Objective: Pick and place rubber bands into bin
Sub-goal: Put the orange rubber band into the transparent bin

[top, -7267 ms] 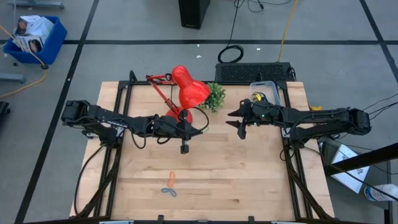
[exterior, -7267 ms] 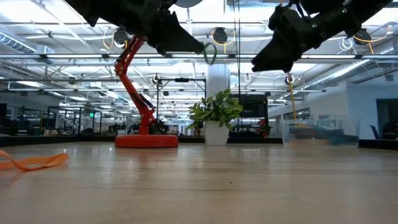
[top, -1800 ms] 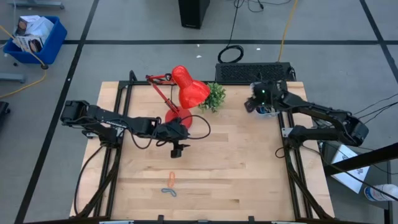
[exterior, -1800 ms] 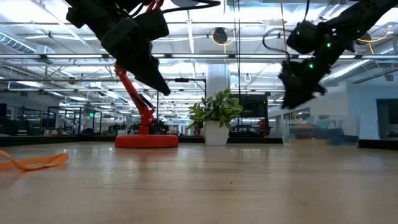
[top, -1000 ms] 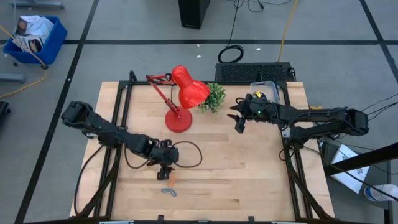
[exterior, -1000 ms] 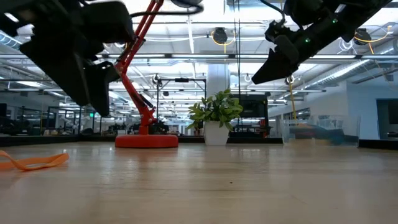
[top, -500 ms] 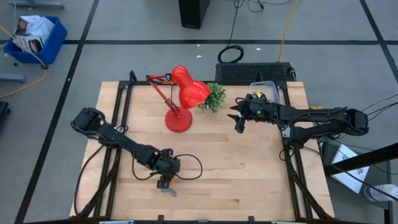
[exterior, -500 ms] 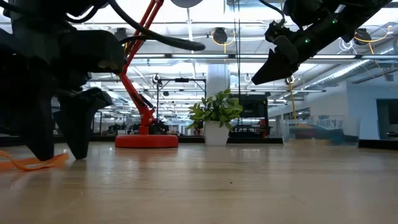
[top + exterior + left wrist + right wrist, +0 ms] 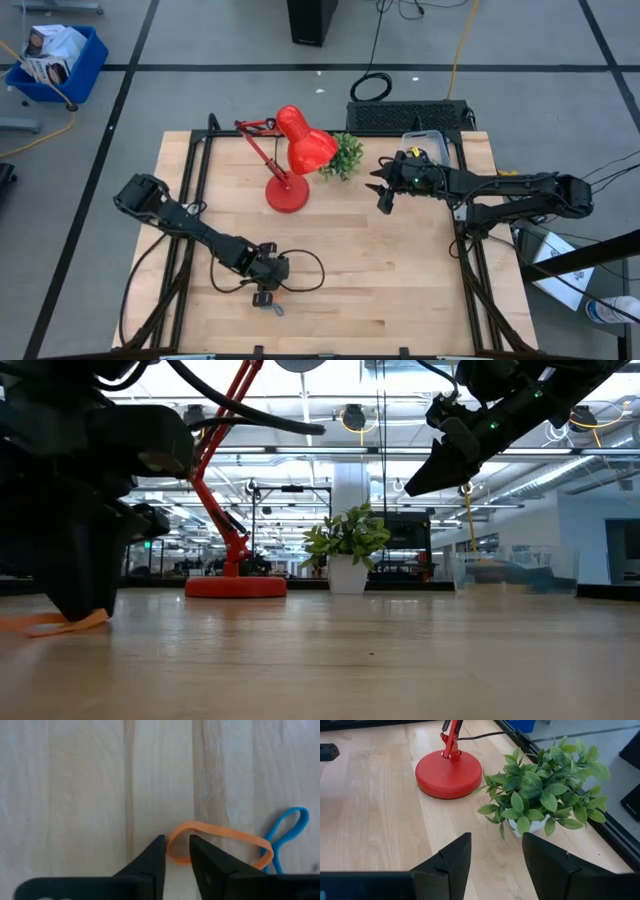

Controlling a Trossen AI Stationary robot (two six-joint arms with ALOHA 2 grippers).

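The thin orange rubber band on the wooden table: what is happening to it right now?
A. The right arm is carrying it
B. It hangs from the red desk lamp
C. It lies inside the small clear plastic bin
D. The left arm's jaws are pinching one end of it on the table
D: in the left wrist view, the left gripper has its jaws either side of one end of the thin orange rubber band, which lies flat on the wooden table.

orange band [image 9: 220,834], blue band [image 9: 287,827], red lamp [image 9: 300,140], green plant [image 9: 542,790], pale wood table [image 9: 400,270].

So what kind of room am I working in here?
Likely a robotics lab or workshop: a wooden table on a taped grey floor, open industrial ceiling lights behind, and a blue crate nearby.
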